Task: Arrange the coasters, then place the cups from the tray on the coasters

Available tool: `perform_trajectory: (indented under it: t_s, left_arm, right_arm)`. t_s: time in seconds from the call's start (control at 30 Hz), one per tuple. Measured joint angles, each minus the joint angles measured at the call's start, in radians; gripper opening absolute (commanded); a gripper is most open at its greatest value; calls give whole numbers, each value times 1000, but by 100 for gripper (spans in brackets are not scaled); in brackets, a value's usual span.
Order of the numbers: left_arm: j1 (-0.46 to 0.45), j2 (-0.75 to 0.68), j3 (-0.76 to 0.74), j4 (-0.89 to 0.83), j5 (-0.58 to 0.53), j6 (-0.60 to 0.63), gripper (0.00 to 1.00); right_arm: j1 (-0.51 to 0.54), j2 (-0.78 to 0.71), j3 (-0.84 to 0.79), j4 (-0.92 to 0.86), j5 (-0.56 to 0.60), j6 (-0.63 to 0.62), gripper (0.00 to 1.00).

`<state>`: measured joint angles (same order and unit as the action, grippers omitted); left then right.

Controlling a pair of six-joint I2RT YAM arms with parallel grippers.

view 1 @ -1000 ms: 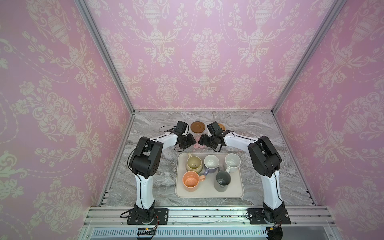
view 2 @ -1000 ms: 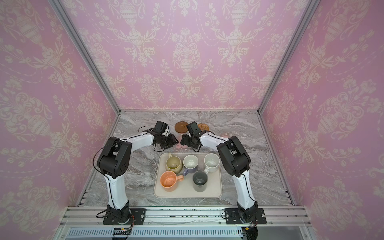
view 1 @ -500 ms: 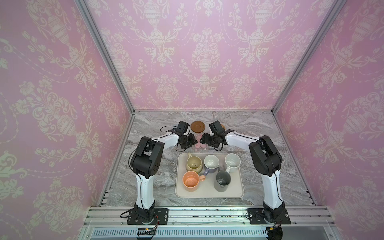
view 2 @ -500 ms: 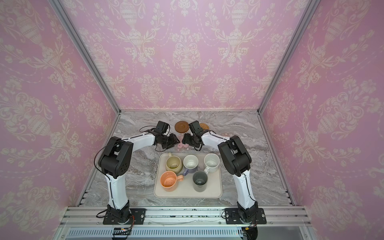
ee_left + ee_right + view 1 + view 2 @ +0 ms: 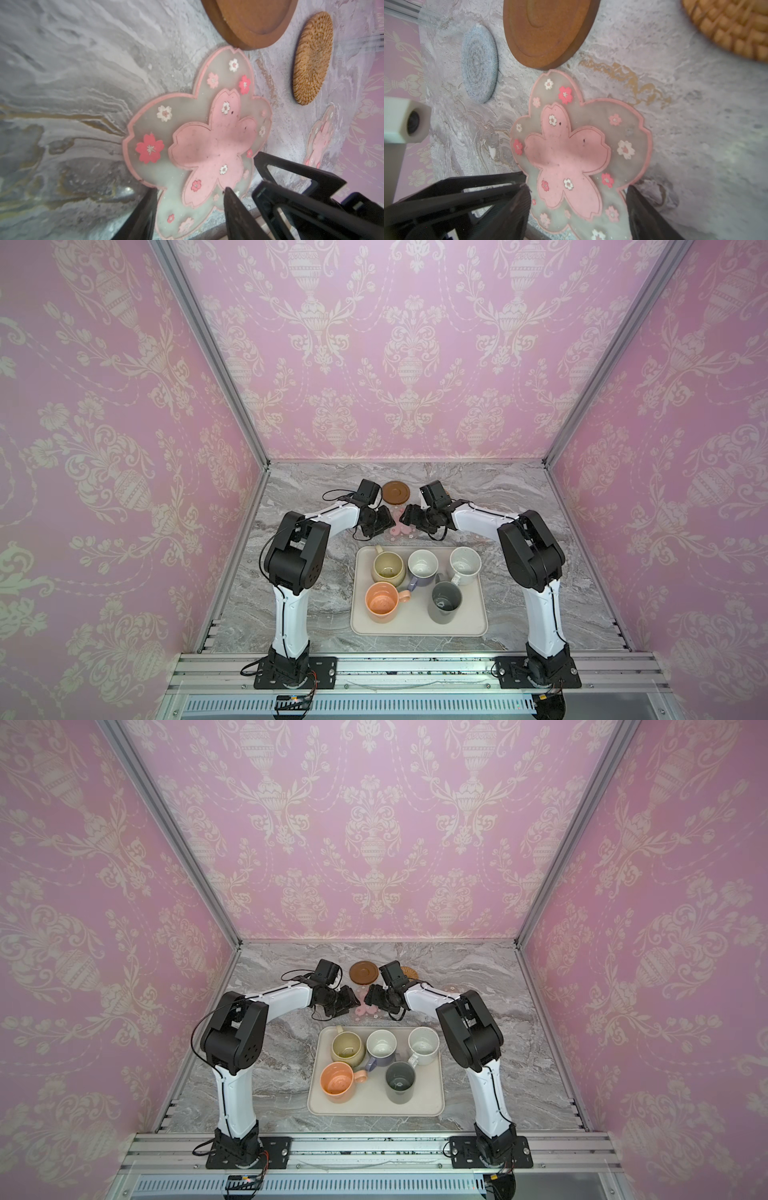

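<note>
Left wrist view: left tool (image 5: 190,190), half-wide, is straddling a petal of the pink flower coaster (image 5: 207,145) on the worktop (image 5: 72,72) by the brown disc (image 5: 249,16); right tool (image 5: 578,187) is gaping wider opposite. Both are barely shifting this past second; cups (image 5: 422,563) are waiting on the tray (image 5: 415,630)

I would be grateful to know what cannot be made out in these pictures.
Blue-grey woven coaster: behind the left arm in both top views; only the right wrist view shows it.
Tan rattan coaster: partly behind the right arm in a top view.
Whether left end effector or right end effector touches the pink flower coaster: too small in top views.
</note>
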<state>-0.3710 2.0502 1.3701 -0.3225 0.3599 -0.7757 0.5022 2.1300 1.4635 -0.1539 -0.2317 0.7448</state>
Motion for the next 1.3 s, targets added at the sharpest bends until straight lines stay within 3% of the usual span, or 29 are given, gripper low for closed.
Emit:
perform_trajectory:
  t_s: [0.3,0.57,1.3]
  left_arm:
    - [0,69,122,-60,-49,17,55]
    - [1,79,143,-78,-55,31,55]
    - [1,4,-1,46,-55,31,55]
  right_arm:
    - [-7,29,44,-6,12,1,74]
    - [-16,53,82,-17,11,2,74]
    - [-16,-31,-91,121,-45,58,74]
